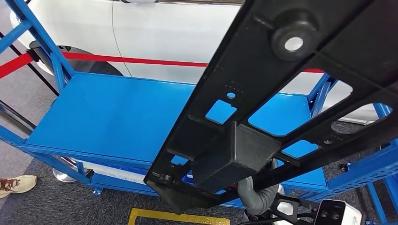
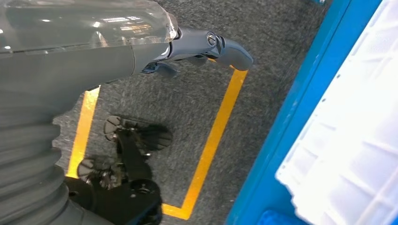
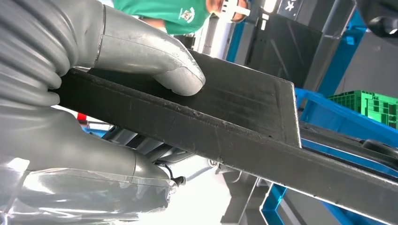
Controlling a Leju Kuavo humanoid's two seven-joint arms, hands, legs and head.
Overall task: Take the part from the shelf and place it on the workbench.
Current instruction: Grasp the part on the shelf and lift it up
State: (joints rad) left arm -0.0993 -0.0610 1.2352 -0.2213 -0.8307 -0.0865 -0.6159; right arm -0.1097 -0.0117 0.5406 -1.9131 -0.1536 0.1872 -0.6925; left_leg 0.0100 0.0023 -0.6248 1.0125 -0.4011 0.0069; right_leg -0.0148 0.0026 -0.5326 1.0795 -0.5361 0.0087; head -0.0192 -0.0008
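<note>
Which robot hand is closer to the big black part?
The right hand is. It grips the black part, thumb pressed on its flat face. The left hand hangs apart from it, low over the grey floor by the yellow line, holding nothing.

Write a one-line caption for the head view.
Right hand holds a long black plastic frame part with cut-outs above the flat blue metal workbench, a white car behind.
</note>
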